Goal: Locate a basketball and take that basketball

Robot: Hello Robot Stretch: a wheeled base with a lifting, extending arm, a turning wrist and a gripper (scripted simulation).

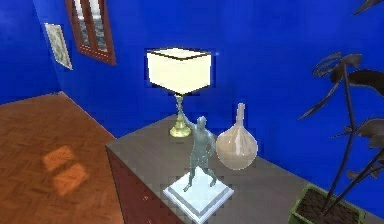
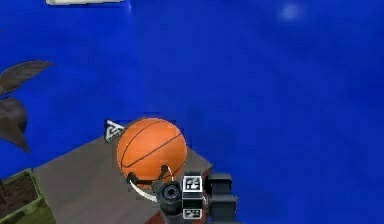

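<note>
Room: we see blue walls and a wood floor
Worktop: lamp, statue, vase
Basketball: orange, near the worktop's right edge, on the tool's far side
Tool: we cannot tell whether it holds anything

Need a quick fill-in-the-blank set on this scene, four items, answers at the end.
1. The wall behind the lamp is painted ____.
2. The basketball is ____ in colour.
3. The floor is made of ____.
4. The gripper shows near the arm side view's ____ edge.
Missing words: blue; orange; wood; bottom.
</note>
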